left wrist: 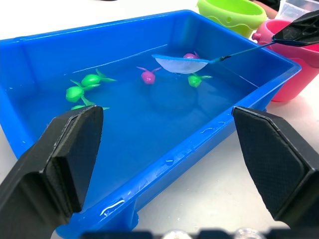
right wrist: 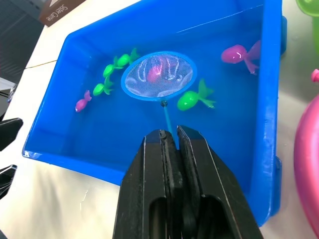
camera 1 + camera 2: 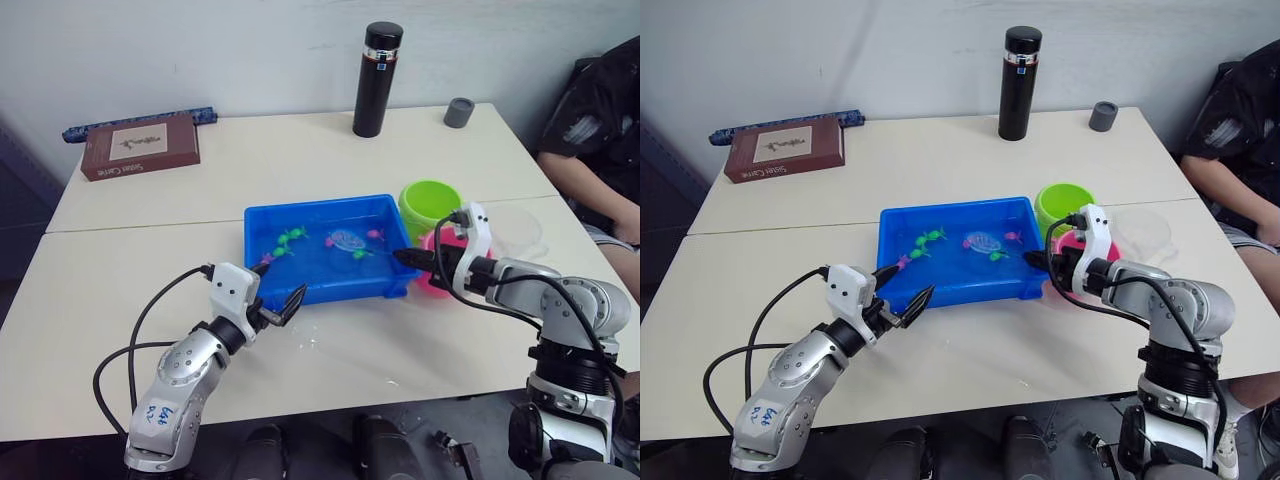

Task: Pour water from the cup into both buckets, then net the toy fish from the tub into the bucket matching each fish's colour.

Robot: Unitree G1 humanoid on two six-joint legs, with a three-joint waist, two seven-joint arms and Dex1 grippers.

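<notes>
Right hand (image 2: 172,137): fingers closed on thin handle of small net (image 2: 159,76); net hoop ahead of it in tub (image 3: 262,222), over 1 pink fish (image 2: 154,73).
Left hand (image 3: 282,306): fingers spread wide, holding nothing, just short of tub's near wall.
Green bucket (image 3: 430,206), pink bucket (image 3: 436,283): beside right hand.
Clear cup (image 3: 515,231): beyond right hand.
Cream bench (image 3: 300,150); pale wall behind.
Brown box (image 3: 140,147), lettering "Sister Carrie", uncertain.
</notes>
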